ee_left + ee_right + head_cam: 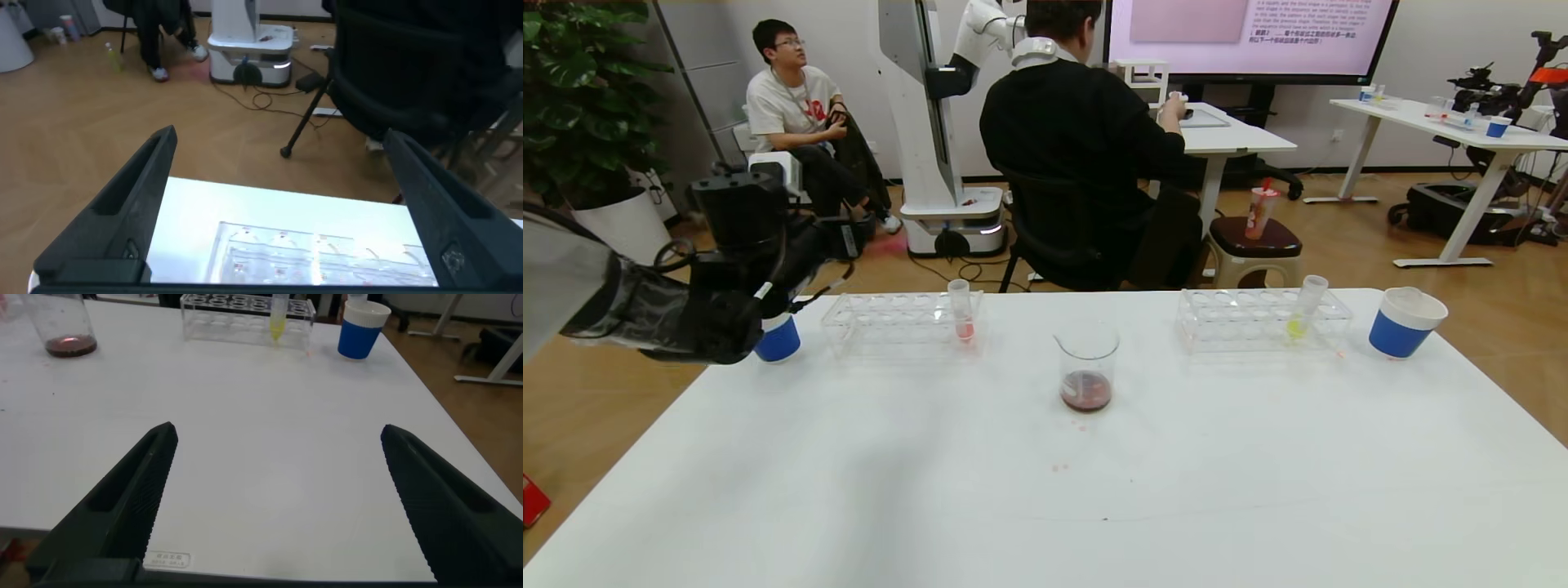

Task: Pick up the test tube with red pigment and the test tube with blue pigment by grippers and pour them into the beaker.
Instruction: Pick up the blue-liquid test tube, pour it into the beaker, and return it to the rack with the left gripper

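White lab table has the beaker (1086,366) holding dark mix mid-table, probably poured already; left gripper (278,204) and right gripper (278,498) both spread, empty.

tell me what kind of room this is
Probably a robotics lab or demo room set up for a mock chemistry task. A white table holds clear plastic tube racks and a small clear glass beaker of dark reddish liquid; behind stand a white robot and a large presentation screen.

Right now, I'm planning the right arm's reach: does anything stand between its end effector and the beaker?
Nothing visible does. Only bare table lies between the open right end effector and the beaker; the rack and blue cup stand off to the side.
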Controlling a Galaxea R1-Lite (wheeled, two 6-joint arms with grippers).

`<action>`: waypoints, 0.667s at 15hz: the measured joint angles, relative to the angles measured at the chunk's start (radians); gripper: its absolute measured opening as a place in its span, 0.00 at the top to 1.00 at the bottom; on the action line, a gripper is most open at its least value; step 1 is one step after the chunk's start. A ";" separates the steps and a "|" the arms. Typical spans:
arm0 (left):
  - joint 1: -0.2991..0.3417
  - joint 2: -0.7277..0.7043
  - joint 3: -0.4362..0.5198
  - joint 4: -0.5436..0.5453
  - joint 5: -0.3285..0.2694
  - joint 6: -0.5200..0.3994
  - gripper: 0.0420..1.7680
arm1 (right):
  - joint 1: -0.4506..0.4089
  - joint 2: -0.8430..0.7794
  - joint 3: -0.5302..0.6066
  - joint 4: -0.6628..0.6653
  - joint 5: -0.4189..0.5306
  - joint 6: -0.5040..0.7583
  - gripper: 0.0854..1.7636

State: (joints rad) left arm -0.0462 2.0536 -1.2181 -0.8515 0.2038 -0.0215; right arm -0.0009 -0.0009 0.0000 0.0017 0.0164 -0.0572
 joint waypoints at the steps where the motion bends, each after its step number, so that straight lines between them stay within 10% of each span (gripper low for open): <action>1: -0.021 -0.039 0.002 0.030 0.001 0.003 0.01 | 0.000 0.000 0.000 0.000 0.000 0.000 0.02; 10: -0.144 -0.656 0.110 0.468 0.010 0.143 0.01 | 0.000 0.000 0.000 0.000 0.000 0.000 0.02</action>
State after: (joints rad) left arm -0.1900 1.3974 -1.1079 -0.3838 0.2140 0.1217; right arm -0.0009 -0.0009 0.0000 0.0017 0.0164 -0.0572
